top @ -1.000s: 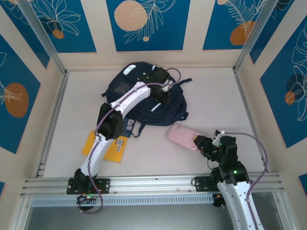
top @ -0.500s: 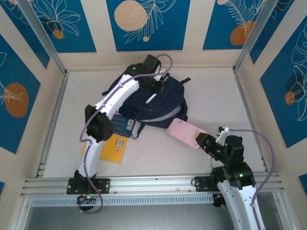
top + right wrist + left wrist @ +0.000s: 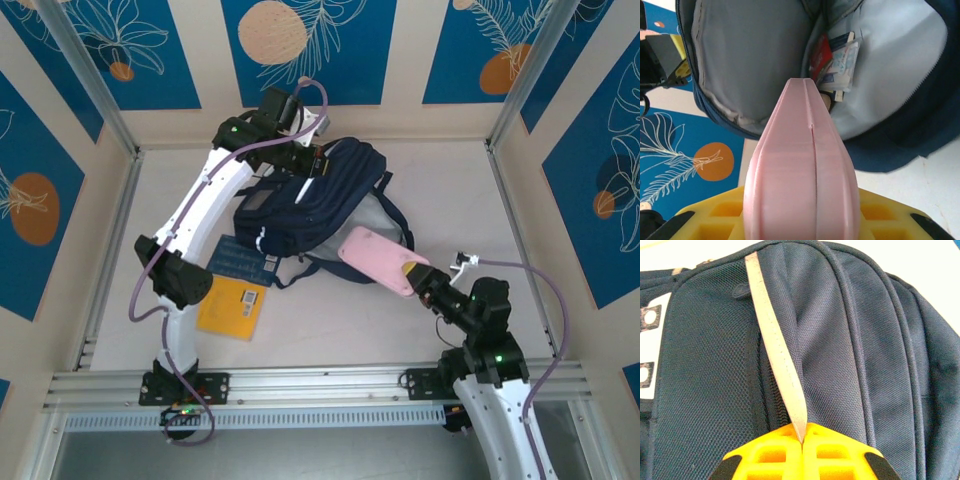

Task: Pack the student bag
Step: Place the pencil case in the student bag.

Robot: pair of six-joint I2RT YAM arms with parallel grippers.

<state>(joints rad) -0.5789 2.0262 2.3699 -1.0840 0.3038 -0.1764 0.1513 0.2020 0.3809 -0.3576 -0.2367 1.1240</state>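
Note:
The student bag [image 3: 300, 205], dark navy, is hoisted at the back of the table, its mouth open toward the right and showing grey lining [image 3: 378, 215]. My left gripper [image 3: 306, 160] is shut on the bag's pale reflective strip [image 3: 774, 340], which runs down into the closed yellow jaws of the left gripper [image 3: 803, 441]. My right gripper [image 3: 418, 278] is shut on a pink case [image 3: 375, 260], whose far end sits at the bag's mouth. In the right wrist view the pink case [image 3: 802, 170] points into the open bag [image 3: 890, 135], where red and white packets [image 3: 834, 64] lie.
A yellow book [image 3: 232, 308] and a blue book [image 3: 238, 260] lie on the table left of the bag, under my left arm. Black straps [image 3: 300, 270] trail from the bag's front. Blue patterned walls and metal posts close in the back and sides.
My left gripper has pulled the bag's top up and toward the back left, tipping the bag and opening its mouth. My right gripper has raised the pink case to that mouth.

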